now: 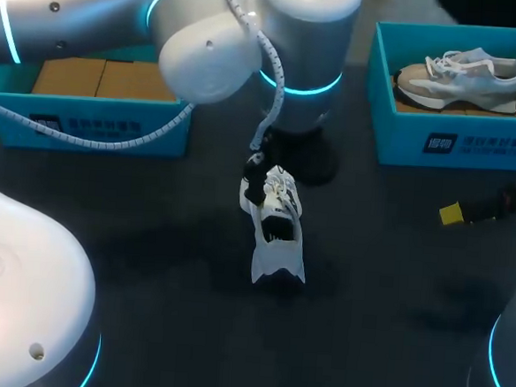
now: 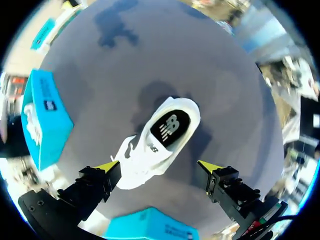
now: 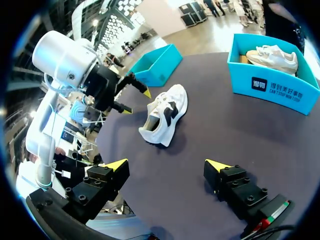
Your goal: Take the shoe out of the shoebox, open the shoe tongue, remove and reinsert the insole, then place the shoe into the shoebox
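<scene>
Head view: beige shoe [image 1: 465, 80] sits in right shoebox [image 1: 403, 142], white shoe [image 1: 277, 235] outside, left fingers [image 2: 107, 167] and right fingers [image 3: 118, 165] spread.

A white low-top sneaker [image 1: 275, 235] with a black insole stood on its sole mid-table, toe pointing far. An open turquoise cardboard shoebox [image 1: 94, 127] sat far left. A second turquoise shoebox [image 1: 404, 137], far right, held a beige sneaker [image 1: 465, 77].
</scene>
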### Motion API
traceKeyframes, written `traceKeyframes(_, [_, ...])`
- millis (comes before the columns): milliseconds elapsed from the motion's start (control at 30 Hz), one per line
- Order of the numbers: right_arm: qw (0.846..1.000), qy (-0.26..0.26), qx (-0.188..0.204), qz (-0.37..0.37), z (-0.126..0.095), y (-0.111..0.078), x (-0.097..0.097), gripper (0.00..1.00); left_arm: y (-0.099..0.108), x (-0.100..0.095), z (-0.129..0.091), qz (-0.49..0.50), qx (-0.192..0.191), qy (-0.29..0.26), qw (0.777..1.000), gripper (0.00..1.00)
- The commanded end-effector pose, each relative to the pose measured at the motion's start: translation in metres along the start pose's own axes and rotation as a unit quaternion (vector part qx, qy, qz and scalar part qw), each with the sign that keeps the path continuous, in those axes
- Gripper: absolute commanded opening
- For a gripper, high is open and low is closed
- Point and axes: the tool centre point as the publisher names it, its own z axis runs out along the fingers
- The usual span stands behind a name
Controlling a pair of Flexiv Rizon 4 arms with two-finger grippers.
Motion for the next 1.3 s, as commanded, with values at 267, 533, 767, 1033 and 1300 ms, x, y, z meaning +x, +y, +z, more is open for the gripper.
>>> traceKeyframes(267, [1.0, -0.001, 0.0, 0.001, 0.0, 0.0, 0.001, 1.0, 0.001, 0.016, -0.006, -0.226, 0.019, -0.004, 0.974, 1.0])
traceKeyframes(533, [1.0, -0.001, 0.0, 0.001, 0.0, 0.0, 0.001, 1.0, -0.016, 0.039, -0.002, -0.286, 0.019, -0.004, 0.958, 1.0])
traceKeyframes(767, [1.0, -0.001, 0.0, 0.001, 0.0, 0.0, 0.001, 1.0, -0.037, 0.059, 0.007, -0.322, 0.012, -0.011, 0.947, 1.0])
traceKeyframes(1033, [1.0, -0.001, 0.0, 0.001, 0.0, 0.0, 0.001, 1.0, -0.052, 0.069, 0.028, -0.341, 0.021, -0.013, 0.94, 1.0])
traceKeyframes(1300, [1.0, -0.001, 0.0, 0.001, 0.0, 0.0, 0.001, 1.0, -0.066, 0.072, 0.049, -0.355, 0.028, -0.02, 0.934, 1.0])
